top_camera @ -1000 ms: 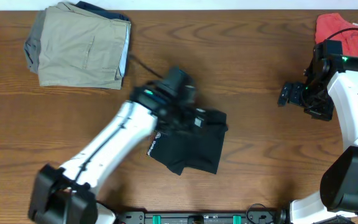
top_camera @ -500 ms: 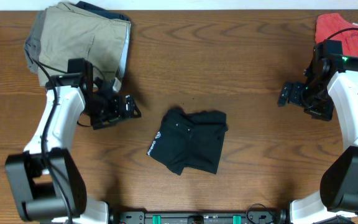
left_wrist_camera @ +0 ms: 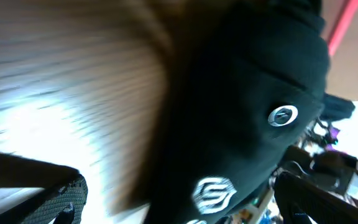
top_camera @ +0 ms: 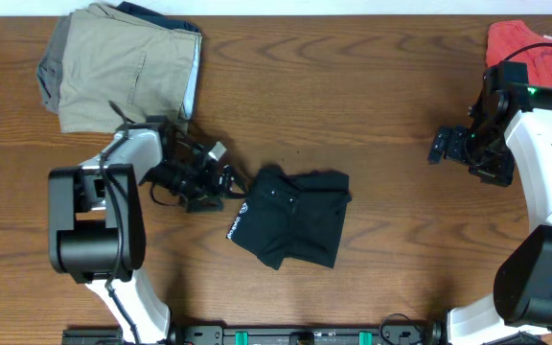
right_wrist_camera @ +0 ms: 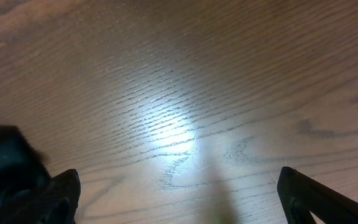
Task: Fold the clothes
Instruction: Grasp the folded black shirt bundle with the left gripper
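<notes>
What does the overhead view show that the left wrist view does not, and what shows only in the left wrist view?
Only the overhead view: the khaki folded garment, the coral-red top, the right gripper, open above the table, and the whole outline of the folded black garment, with the open left gripper near its left edge. Only the left wrist view: a close, sharp look at the small round stud on the fabric. Both: the black garment, its white logo and the wooden table.

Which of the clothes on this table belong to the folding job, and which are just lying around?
Part of the job:
- black garment, in the middle of the table

Just lying about:
- khaki folded garment, far left corner
- red top, far right corner
</notes>
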### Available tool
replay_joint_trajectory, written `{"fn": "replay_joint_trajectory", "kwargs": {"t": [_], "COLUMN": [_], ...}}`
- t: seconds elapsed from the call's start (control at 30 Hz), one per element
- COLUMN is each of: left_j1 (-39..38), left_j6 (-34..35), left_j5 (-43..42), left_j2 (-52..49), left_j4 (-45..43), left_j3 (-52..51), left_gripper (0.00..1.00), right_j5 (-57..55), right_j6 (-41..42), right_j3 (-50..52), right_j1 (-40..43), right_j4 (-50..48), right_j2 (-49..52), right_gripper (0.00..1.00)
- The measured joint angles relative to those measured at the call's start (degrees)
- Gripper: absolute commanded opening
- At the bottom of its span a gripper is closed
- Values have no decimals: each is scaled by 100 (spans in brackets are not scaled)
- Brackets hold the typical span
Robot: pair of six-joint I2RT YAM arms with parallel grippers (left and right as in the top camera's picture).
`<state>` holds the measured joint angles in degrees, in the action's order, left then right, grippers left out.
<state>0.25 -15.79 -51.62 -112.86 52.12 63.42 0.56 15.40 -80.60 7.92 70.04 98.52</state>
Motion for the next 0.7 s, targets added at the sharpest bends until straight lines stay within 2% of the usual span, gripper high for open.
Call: {"fn": "replay_joint_trajectory", "kwargs": {"t": [0.3,0.37,0.43,0.53,0.63,0.7], "left_j1": [-1034,-1187,-1294,-1410,-1440,-1436], "left_j6": [-59,-4,129,332,614,780], "left_j5": [-391,-433,-411,-282,-221,-203], "left_j2": [-116,-116,-122,-177,-212,-212], "left_j4": [-330,-459,-610,-824,-894,-898], "left_j3": [4,4,0,-9,-9,-7], "left_gripper": [100,88,69,26,6,6], "right_j5": [0,0,0,-2,0,0], "right_j6": [0,0,0,0,0,0], "right_j3": [0,0,0,0,0,0], "right_j1": [0,0,0,0,0,0], "right_j4": [0,0,-2,-2,0,0], "right_j2": [0,0,0,0,0,0], "right_gripper": [99,99,99,99,99,99]}}
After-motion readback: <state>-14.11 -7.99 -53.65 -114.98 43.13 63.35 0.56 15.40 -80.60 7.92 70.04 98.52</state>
